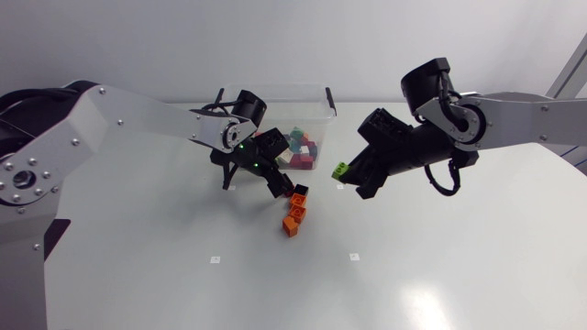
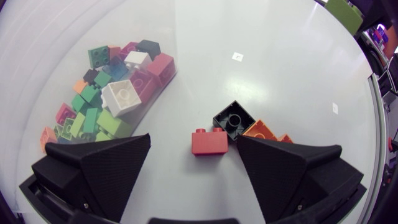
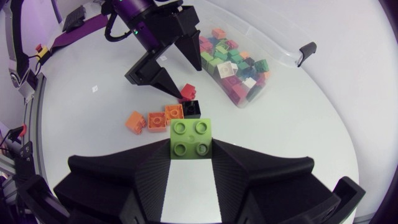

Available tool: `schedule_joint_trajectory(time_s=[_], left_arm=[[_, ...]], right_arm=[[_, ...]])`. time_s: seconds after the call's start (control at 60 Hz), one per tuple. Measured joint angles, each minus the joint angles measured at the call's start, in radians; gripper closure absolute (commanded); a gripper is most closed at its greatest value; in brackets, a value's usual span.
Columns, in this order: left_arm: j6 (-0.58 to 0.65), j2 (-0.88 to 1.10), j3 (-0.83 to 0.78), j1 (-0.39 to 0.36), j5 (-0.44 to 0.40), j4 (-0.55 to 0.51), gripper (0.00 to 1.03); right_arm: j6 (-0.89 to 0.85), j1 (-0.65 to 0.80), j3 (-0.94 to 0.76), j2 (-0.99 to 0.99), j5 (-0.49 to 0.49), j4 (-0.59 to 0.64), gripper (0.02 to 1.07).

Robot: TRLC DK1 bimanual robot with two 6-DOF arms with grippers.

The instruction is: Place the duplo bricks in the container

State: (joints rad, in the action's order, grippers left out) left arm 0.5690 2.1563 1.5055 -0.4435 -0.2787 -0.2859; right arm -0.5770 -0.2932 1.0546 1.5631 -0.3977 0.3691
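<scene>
My right gripper [image 1: 348, 177] is shut on a light green duplo brick [image 3: 191, 138], held above the table just right of the clear plastic container [image 1: 323, 99]. Several coloured bricks [image 3: 233, 59] lie in the container. In front of it, my left gripper [image 2: 194, 144] hangs open over a small red brick [image 2: 209, 141], which lies on the table between the fingers without touching them. Just beyond the red brick are a black brick [image 2: 234, 118] and orange bricks [image 2: 262, 130]. In the head view the orange bricks [image 1: 293, 218] lie below the black one [image 1: 300, 191].
The container [image 3: 292, 62] has a black latch at each end. The two grippers are close together in front of it, with the loose bricks [image 3: 155, 119] between them. Small markers dot the white table [image 1: 413, 266].
</scene>
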Motion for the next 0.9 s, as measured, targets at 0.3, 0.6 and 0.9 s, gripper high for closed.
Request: schedule_joint_trajectory(time_s=[0.3,0.6,0.9], left_arm=[[0.000,0.027,0.013,-0.011,0.000,0.000,0.17],[0.000,0.050,0.071,-0.012,0.007,-0.054,0.44],[0.001,0.078,0.076,-0.032,0.026,-0.096,0.60]], right_arm=[[0.043,0.008,0.079,-0.057,-0.047,0.032,0.79],[0.057,0.014,0.116,-0.075,-0.052,0.056,0.79],[0.057,0.021,0.116,-0.076,-0.055,0.059,0.79]])
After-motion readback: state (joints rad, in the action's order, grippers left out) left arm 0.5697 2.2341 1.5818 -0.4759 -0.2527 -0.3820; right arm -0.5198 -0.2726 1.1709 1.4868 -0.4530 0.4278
